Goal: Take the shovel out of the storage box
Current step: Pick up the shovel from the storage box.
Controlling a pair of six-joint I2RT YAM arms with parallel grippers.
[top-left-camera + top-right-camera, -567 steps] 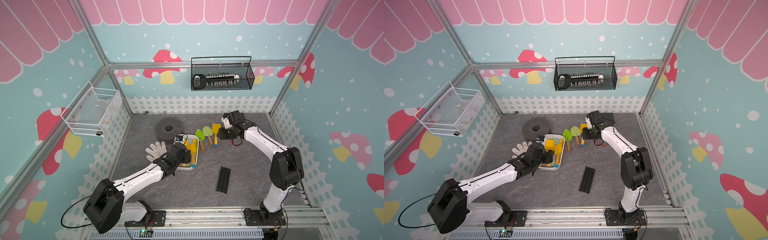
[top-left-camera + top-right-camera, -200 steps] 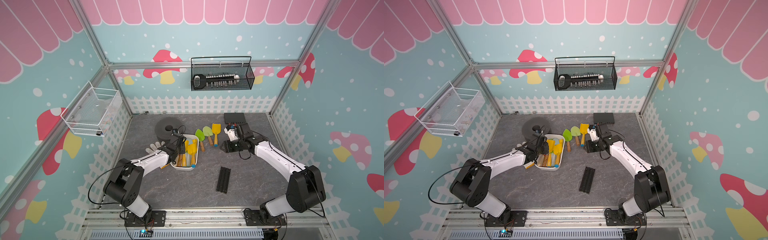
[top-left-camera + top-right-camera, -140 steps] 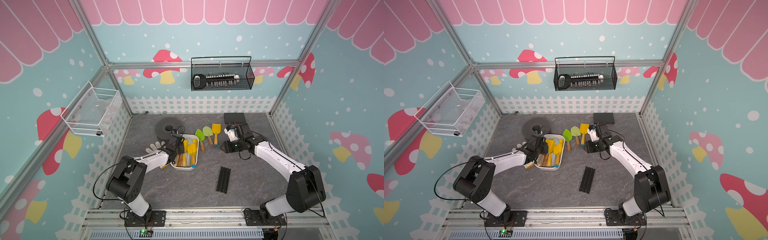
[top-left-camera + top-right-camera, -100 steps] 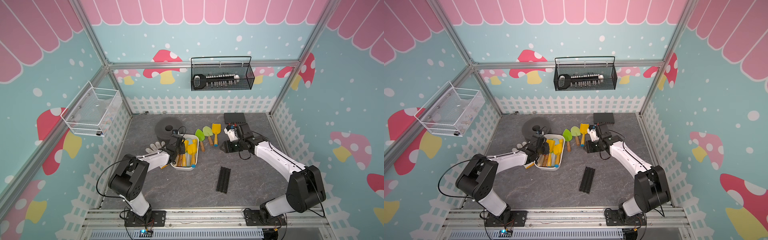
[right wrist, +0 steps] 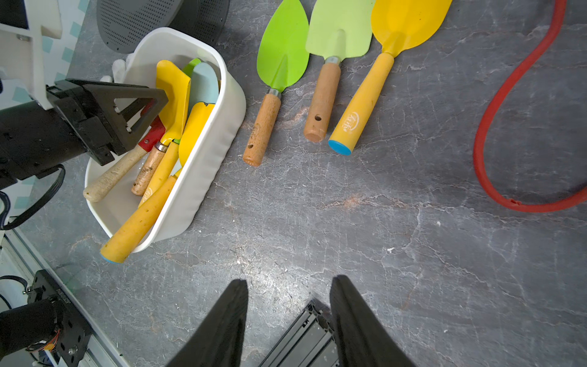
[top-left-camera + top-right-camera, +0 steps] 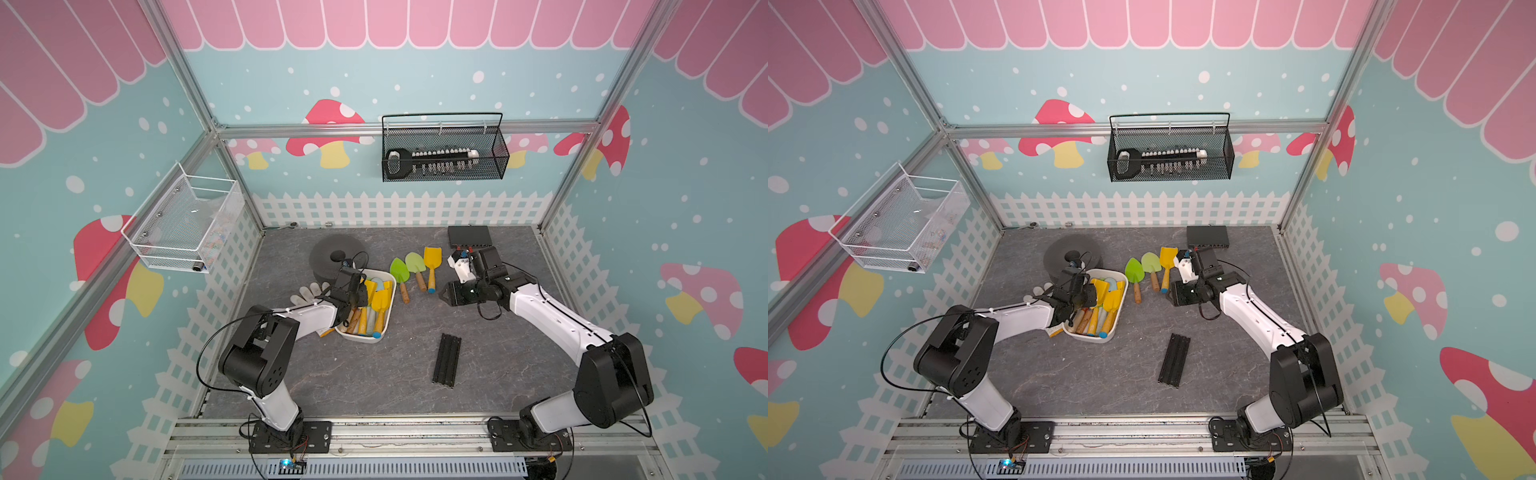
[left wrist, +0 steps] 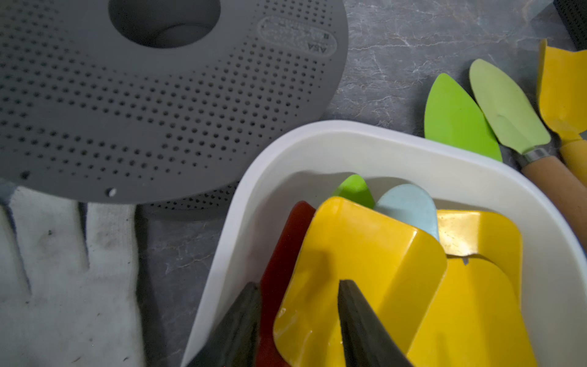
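The storage box (image 6: 362, 338) stood left of centre on the grey table (image 6: 374, 382), with its long axis running near to far. It held several shovels lying lengthwise, blades toward the far end and handles toward the near end. The yellow shovel (image 7: 365, 254) lay uppermost, with a red blade (image 7: 286, 248) just left of it. A green blade tip (image 7: 354, 189) and a pale blue blade (image 7: 409, 206) showed beyond it.

The left gripper (image 7: 298, 284) hung over the left side of the box, above the blades. Its jaws stood apart and were closed on nothing. One finger was over the red blade and the other over the yellow shovel, so the left edge of the yellow blade lay in the gap. Contact between fingertips and blades could not be determined.

The right gripper (image 5: 287, 282) was positioned well right of the box, well above bare table. Its jaws were apart with nothing between them.

Three shovels lay side by side on the table just right of the box: a bright green shovel (image 6: 398, 272), a pale green shovel (image 6: 415, 266) and a loose yellow shovel (image 6: 432, 259). A grey perforated disc (image 7: 158, 111) sat just beyond the far left corner of the box. A white glove (image 7: 63, 270) lay left of the box, and a black bar (image 6: 446, 359) lay nearer, to the right.
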